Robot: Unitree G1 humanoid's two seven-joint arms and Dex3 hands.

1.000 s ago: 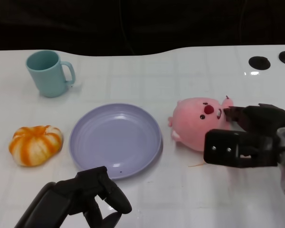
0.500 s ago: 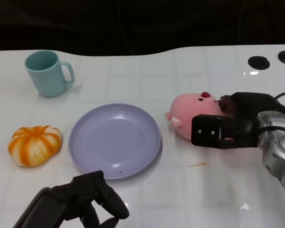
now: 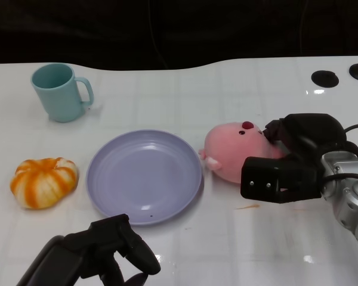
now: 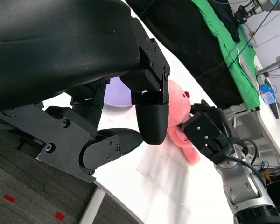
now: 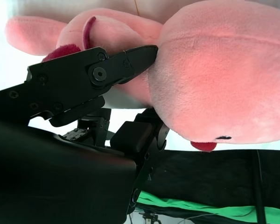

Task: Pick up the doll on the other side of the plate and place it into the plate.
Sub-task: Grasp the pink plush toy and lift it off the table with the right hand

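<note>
Idling at 7 o'clock, left hand (image 3: 110,253) holds nothing, fingers curled. Plate (image 3: 144,176) centre. Doll (image 3: 232,150) at 3 o'clock, beside rim, right hand (image 3: 289,164) closing on it. Risk: soft plush slips from shallow pinch, lands short of rim.

Right hand (image 3: 286,164) out over the table, fingers (image 5: 130,58) closing on the doll (image 3: 232,149). Left hand (image 3: 101,253) raised at near edge, fingers curled, holding nothing.
</note>
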